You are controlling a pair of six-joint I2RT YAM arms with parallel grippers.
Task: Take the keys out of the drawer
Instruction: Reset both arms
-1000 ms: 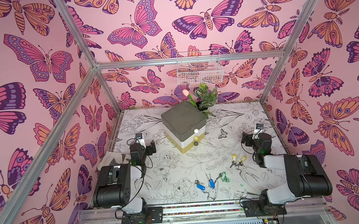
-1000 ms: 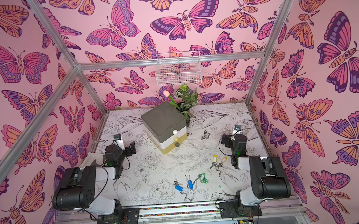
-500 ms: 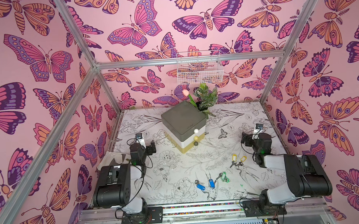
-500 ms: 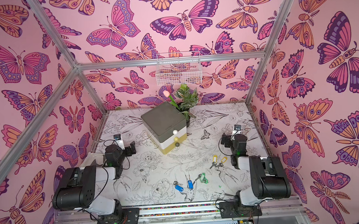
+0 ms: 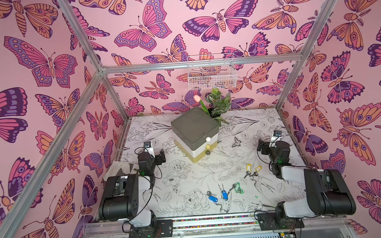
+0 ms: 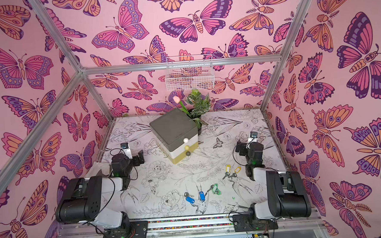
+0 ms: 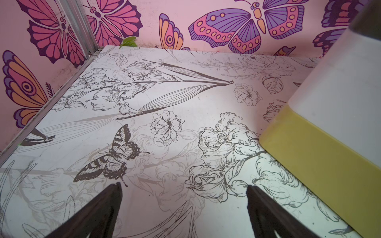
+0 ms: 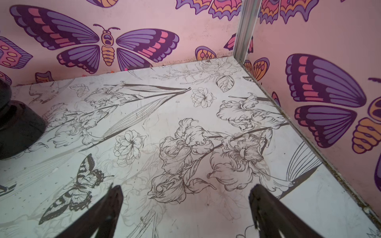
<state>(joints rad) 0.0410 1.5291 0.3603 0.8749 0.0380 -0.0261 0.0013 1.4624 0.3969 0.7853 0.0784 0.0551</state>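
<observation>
Pink butterfly-print walls (image 5: 203, 33) in an aluminium frame (image 5: 148, 66) enclose a table (image 5: 188, 175) printed with black-line flowers.

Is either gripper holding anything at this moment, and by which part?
Nothing is held. The left gripper and right gripper are both open and empty; the keys lie on the table, apart from both.

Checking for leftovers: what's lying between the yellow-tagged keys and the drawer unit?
Nothing: just bare table between the yellow-tagged keys and the drawer unit, in both top views.
</observation>
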